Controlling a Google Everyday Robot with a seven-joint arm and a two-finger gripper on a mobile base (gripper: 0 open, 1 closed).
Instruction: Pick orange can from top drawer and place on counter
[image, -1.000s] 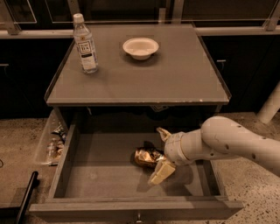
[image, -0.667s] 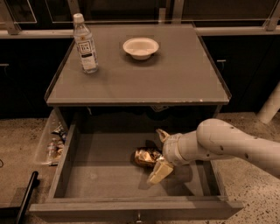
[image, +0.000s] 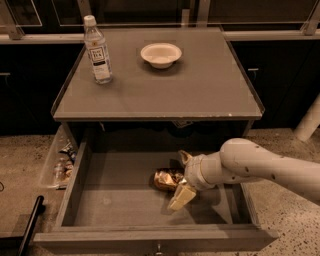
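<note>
In top drawer (image: 112, 200): orange can (image: 167, 178); claw (image: 183, 177) spread wide astride its right end, holding nothing.

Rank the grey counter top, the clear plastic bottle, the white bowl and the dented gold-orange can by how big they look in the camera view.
1. Grey counter top.
2. Clear plastic bottle.
3. White bowl.
4. Dented gold-orange can, at the gripper inside the grey drawer.

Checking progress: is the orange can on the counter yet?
No: the orange can lies in the open drawer, with the gripper at it.
</note>
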